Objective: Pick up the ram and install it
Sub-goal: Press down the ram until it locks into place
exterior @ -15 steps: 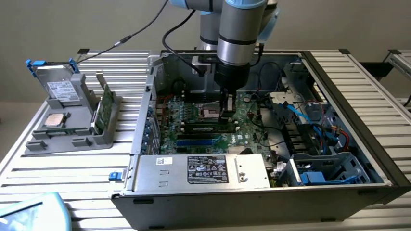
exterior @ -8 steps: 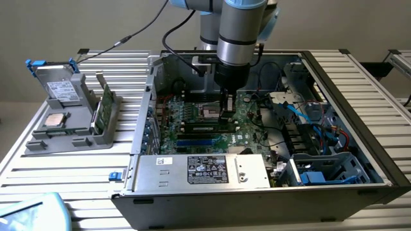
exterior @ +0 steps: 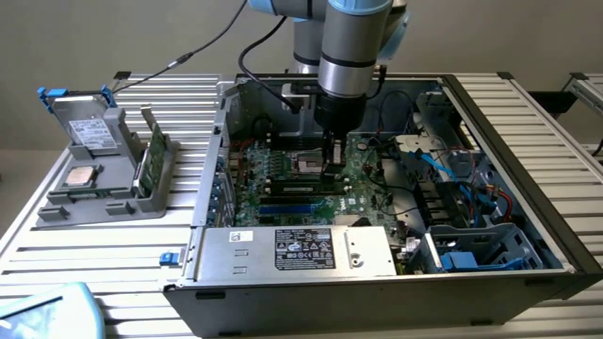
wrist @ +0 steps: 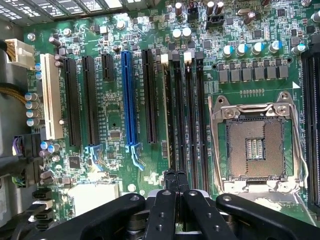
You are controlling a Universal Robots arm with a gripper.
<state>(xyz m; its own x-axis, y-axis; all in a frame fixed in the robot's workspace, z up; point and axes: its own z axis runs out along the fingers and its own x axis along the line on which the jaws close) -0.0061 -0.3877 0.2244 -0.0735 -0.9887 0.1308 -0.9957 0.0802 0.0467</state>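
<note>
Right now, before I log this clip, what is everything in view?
computer case: one, black, open, on the table
table: one, silver slats
motherboard: one, green, inside the case
ram: one, dark with pale label, standing in a slot beside the empty processor socket
power supply: one, silver, case front
holder: one, grey, the exterior view's left
hard drive: one, silver, on holder
processor chip: one, silver, on holder
green card: one, upright in holder
gripper: one, black, fingertips together over the ram slots

I see even, soft light; glare at 12 o'clock on the motherboard (wrist: pixel 150 100), gripper (wrist: pixel 174 176) sharp.
</note>
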